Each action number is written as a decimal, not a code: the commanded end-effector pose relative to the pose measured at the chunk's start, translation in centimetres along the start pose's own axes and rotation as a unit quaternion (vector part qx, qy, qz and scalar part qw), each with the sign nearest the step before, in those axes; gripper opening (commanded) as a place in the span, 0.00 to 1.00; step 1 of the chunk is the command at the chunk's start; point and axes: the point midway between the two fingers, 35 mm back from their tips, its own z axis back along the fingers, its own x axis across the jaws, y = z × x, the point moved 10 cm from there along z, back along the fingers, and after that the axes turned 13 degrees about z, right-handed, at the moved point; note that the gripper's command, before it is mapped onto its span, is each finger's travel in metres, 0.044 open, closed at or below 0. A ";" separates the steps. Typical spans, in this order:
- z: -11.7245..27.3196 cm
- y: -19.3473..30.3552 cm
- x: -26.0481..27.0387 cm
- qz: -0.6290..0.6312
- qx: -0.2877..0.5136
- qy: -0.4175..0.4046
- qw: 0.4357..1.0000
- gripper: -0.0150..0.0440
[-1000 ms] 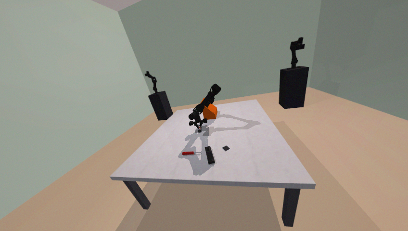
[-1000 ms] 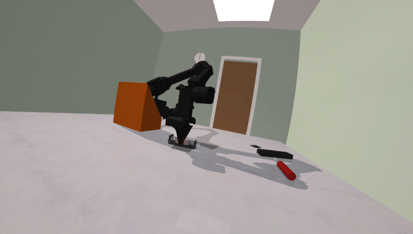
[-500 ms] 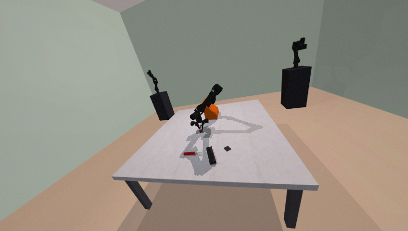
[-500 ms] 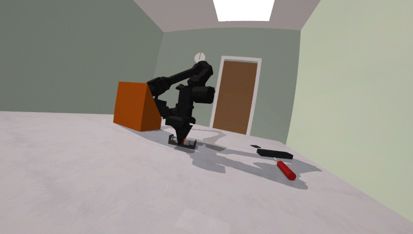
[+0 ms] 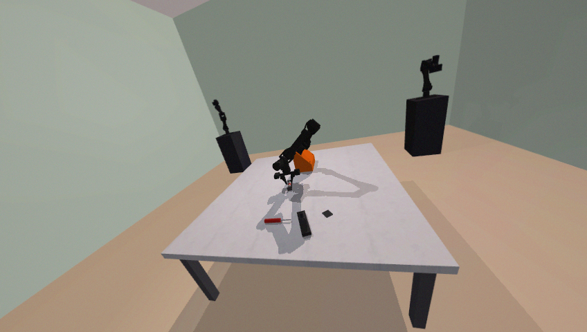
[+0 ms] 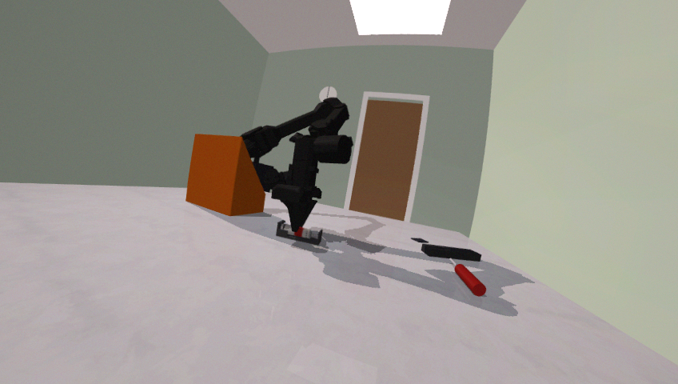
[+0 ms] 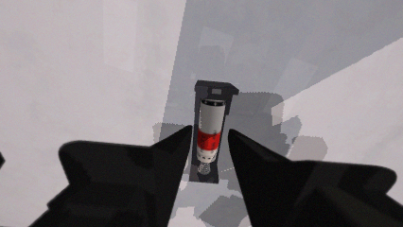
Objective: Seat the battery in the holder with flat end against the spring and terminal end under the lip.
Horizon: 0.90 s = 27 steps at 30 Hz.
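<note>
bright overhead light, crisp tabletop shadows

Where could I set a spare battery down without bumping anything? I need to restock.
Bare stretches: the near-left of the table, ahead of the orange block, and the far side beyond the small black square. Crowded: around the holder under the open gripper, and where the red screwdriver lies beside the black bar.
</note>
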 end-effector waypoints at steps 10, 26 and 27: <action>7.1 0.4 0.2 0.003 0.000 -0.005 1.000 0.98; 7.7 0.1 0.1 0.003 0.000 -0.005 1.000 1.00; 7.7 0.1 0.1 0.003 0.000 -0.005 1.000 1.00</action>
